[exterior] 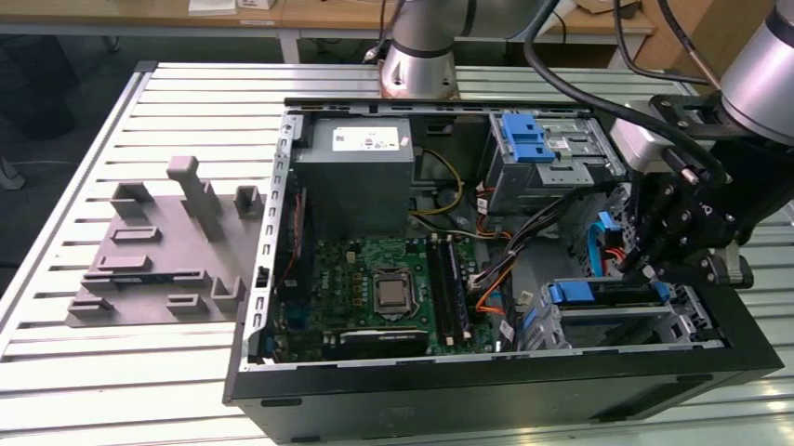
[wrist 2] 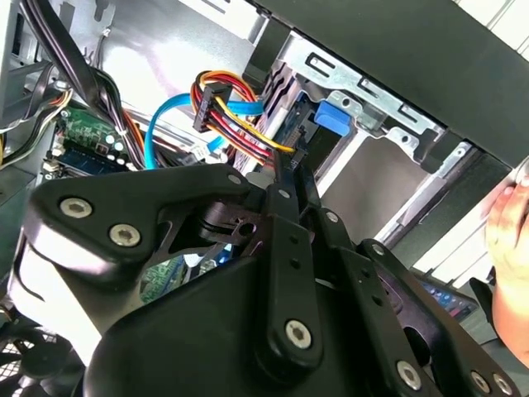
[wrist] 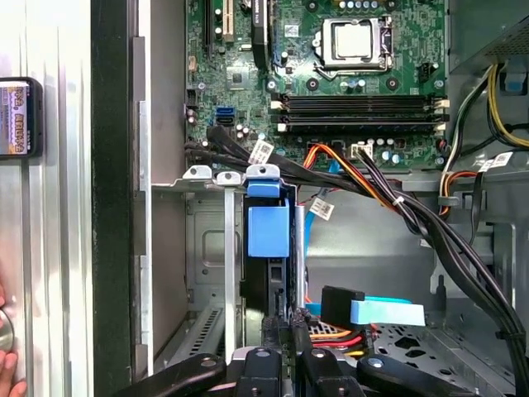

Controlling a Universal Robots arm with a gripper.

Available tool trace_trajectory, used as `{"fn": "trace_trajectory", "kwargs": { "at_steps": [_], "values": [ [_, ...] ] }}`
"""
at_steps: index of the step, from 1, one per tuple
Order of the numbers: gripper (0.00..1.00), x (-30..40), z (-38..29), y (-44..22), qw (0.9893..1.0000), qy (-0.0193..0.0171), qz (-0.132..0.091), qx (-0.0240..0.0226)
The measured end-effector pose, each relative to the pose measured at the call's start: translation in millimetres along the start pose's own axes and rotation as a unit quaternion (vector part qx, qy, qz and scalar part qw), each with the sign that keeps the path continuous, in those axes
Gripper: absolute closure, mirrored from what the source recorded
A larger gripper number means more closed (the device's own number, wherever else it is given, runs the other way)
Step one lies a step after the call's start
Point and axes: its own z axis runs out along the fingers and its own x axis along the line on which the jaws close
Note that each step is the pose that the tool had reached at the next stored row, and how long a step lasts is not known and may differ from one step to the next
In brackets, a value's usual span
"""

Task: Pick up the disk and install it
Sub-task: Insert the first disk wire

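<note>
Disk (wrist: 266,281) sits edge-on in the drive bay (wrist: 194,273) of the computer case (exterior: 496,395), mostly hidden, blue tab showing. Hand (wrist: 279,331) closed on disk's near edge, fingers narrow. Motherboard (wrist: 331,74) beyond, cables (wrist: 388,194) crossing over.

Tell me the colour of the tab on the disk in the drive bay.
Blue; the disk shows it best in the first wrist view.

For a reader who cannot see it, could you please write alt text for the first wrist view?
The black pincer sits over the disk, which stands on edge with its blue carrier tab in the drive cage of an open computer case. Beyond lie the motherboard and bundled cables.
</note>
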Motion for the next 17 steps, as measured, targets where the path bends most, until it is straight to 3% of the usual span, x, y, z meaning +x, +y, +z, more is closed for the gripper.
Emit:
{"fn": "trace_trajectory", "kwargs": {
  "at_steps": [17],
  "values": [
    [0.84,1.6,4.1,-1.3,1.0000,0.0001,0.000,-0.0002]
  ]
}}
